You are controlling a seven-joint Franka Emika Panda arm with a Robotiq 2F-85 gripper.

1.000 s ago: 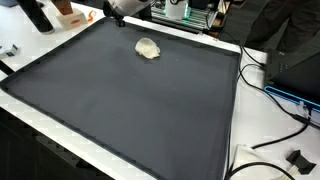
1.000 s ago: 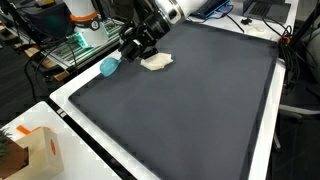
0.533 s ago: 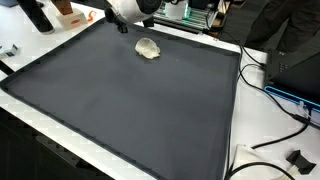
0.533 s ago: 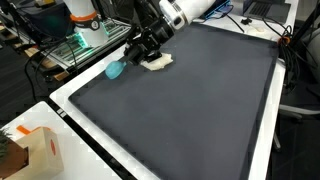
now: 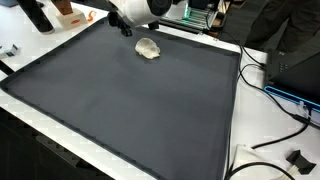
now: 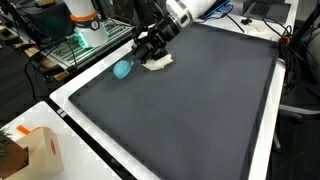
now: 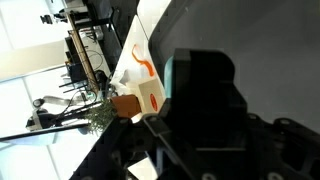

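gripper [image 6: 137, 60] at teal object [image 6: 122, 69] | hung over mat [image 5: 150, 115] edge | just beside white wad [image 6: 158, 63]

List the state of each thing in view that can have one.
Gripper: low over the mat's edge; whether open or shut cannot be told.
Teal thing: at the gripper's tip; whether it is held is unclear.
Beige wad: crumpled, lying on the mat beside the gripper.
Mat: spread flat.
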